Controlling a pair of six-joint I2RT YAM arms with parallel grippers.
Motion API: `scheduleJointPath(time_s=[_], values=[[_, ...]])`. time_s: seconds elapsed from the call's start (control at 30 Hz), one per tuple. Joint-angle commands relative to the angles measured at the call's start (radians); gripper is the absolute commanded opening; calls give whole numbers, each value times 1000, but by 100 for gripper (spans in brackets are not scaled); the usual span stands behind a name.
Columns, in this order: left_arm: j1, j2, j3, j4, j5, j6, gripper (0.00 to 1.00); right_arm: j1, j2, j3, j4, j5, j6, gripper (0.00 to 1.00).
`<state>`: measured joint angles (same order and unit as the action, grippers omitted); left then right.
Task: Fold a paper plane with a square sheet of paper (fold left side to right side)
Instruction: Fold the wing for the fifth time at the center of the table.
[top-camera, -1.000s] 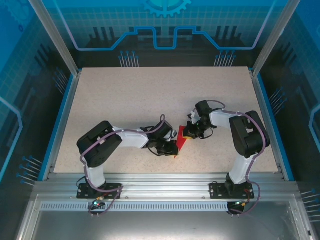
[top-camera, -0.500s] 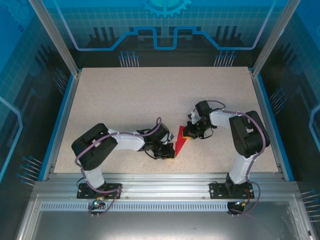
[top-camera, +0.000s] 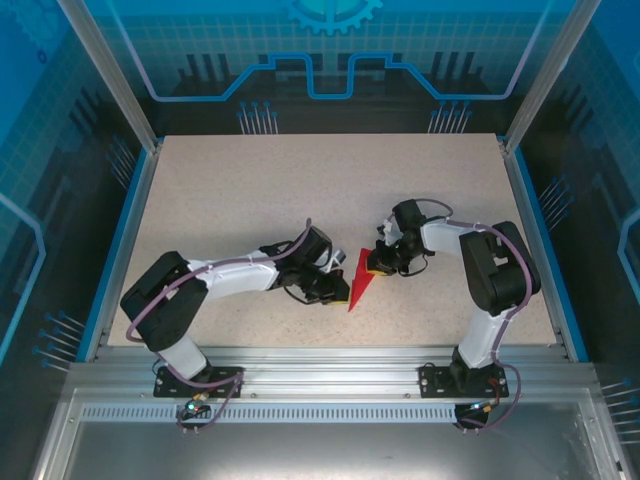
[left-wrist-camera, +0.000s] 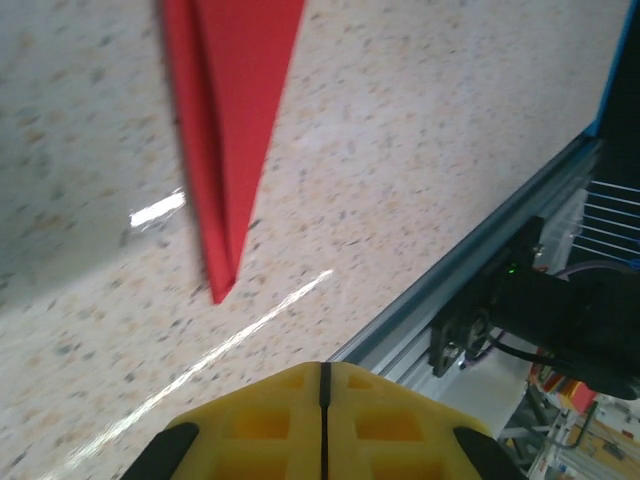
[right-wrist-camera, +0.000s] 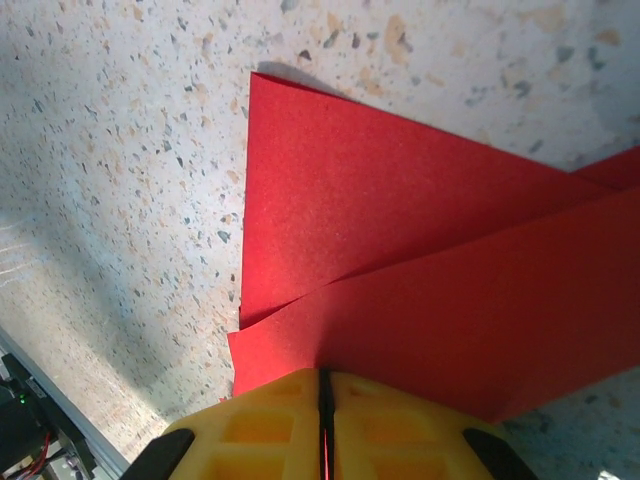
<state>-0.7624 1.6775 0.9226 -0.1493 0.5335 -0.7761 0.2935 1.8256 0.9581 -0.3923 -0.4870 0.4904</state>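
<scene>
The square sheet of paper (top-camera: 360, 282) is bright red and lies folded into a narrow pointed shape, its tip toward the near edge of the table. In the right wrist view its layered flaps (right-wrist-camera: 400, 250) run under my right gripper (right-wrist-camera: 324, 378), which is shut on the paper's edge; red shows in the slit between the jaws. My right gripper (top-camera: 378, 265) stands at the paper's far right side. My left gripper (top-camera: 334, 288) sits just left of the paper, shut with nothing in it. In the left wrist view the paper's tip (left-wrist-camera: 228, 150) lies ahead of my left gripper (left-wrist-camera: 323, 378), apart from it.
The speckled table (top-camera: 300, 190) stretches open behind and to both sides of the arms. An aluminium rail (top-camera: 330, 358) runs along the near edge, with the table's blue side edges (top-camera: 118, 250) left and right. The rail also shows close by (left-wrist-camera: 470, 270).
My left gripper has drawn off the paper's near tip, up and to the left, and the tip now lies uncovered. The right gripper and paper have stayed put.
</scene>
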Motion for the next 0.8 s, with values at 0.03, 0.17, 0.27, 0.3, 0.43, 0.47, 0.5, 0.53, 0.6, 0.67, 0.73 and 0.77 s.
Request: scheduleJointPath(time_s=[0.03,0.17,0.27,0.3,0.43,0.47,0.5,0.53,0.6,0.67,0.73,0.77], values=[[-18,111,59,63,73,8,9,-13,5,-9,6,89,4,10],[-35,208,122,72,68,14,9,-11,3,-7,9,84,6,10],[-35,255,134,41,20,28,9,-8,-13,-13,25,68,7,10],[-34,262,135,25,-6,32,9,-8,-23,-15,29,64,4,10],[-19,272,93,4,-65,12,7,-13,-86,-13,20,57,-17,11],[-14,268,73,17,-69,3,6,-14,-105,-13,16,53,-26,12],[-10,265,57,29,-69,-3,7,-16,-121,-13,10,51,-32,12],[-5,263,39,50,-61,-13,6,-19,-143,-14,6,51,-39,12],[0,264,14,86,-45,-28,6,-20,-167,-16,-7,43,-52,13],[1,268,1,116,-23,-38,6,-19,-183,-13,-29,19,-69,13],[3,271,-5,141,-3,-47,6,-13,-199,-16,-52,3,-83,13],[3,270,-7,149,0,-50,6,-7,-211,-20,-64,-1,-93,13]])
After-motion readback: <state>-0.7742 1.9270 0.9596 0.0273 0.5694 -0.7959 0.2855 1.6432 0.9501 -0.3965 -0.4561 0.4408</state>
